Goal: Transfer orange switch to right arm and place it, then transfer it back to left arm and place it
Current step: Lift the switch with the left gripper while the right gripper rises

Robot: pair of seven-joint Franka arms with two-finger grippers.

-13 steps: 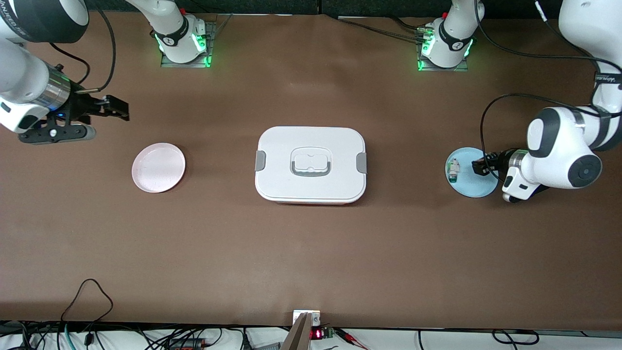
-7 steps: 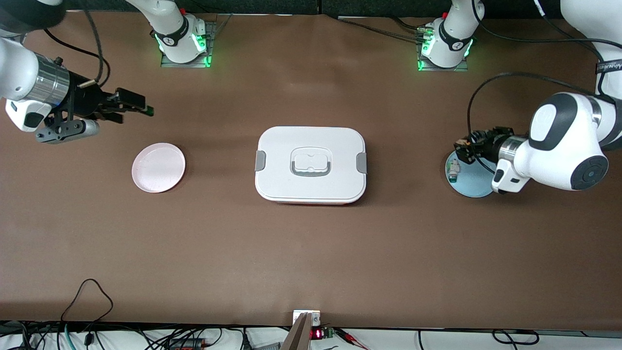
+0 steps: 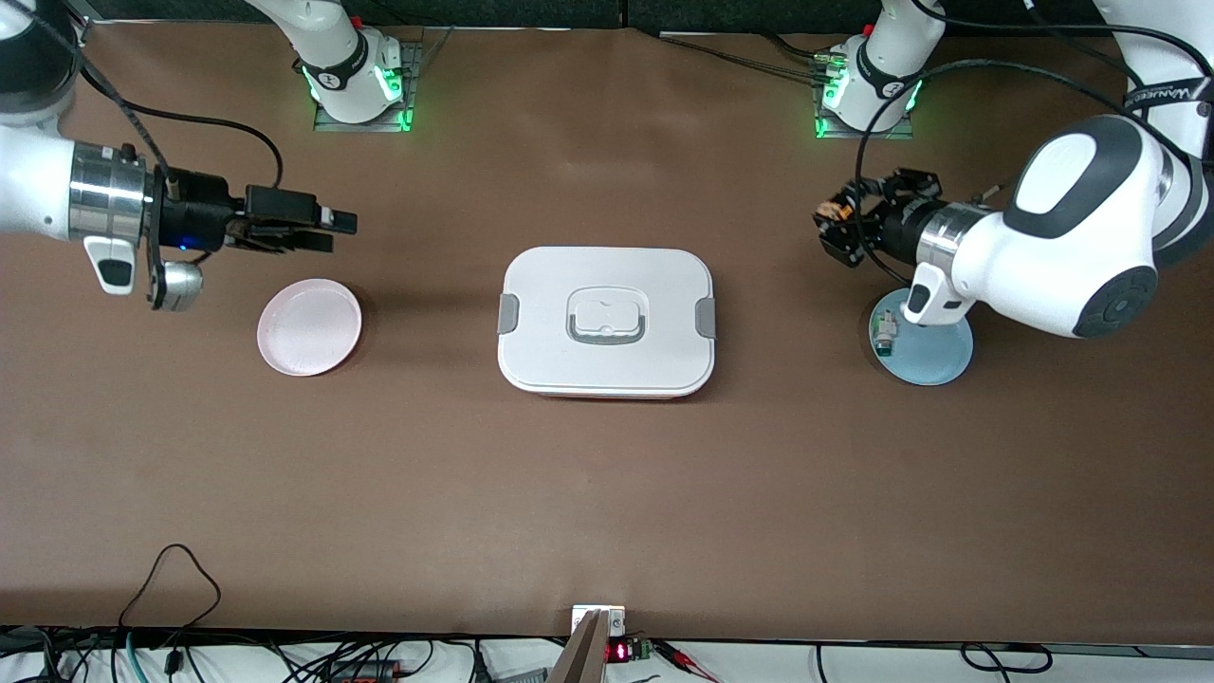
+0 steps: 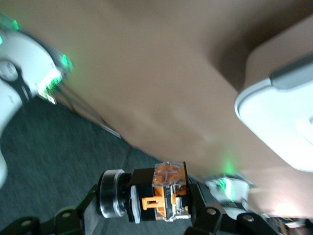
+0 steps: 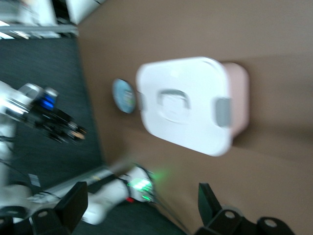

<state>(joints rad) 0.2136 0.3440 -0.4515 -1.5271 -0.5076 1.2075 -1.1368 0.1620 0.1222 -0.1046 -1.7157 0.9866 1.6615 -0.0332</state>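
The orange switch [image 3: 836, 214], a small black part with orange markings, is held in the air by my left gripper [image 3: 836, 232], over bare table between the blue plate [image 3: 934, 356] and the left arm's base. In the left wrist view the switch [image 4: 164, 192] sits clamped between the left gripper's [image 4: 146, 201] fingers. My right gripper [image 3: 332, 228] hangs open and holds nothing, over the table just past the pink plate [image 3: 309, 326] toward the white box [image 3: 607, 323]. The right wrist view shows the box [image 5: 188, 110] ahead of the right gripper [image 5: 142, 205].
A small white-and-green component [image 3: 885, 332] lies on the blue plate at its box-side edge. The box, with grey latches and a grey handle, stands mid-table between the two plates. Cables run along the table edge nearest the front camera.
The left gripper rose off the blue plate with the switch and moved toward the bases and the box. The right gripper swung in past the pink plate toward the box.
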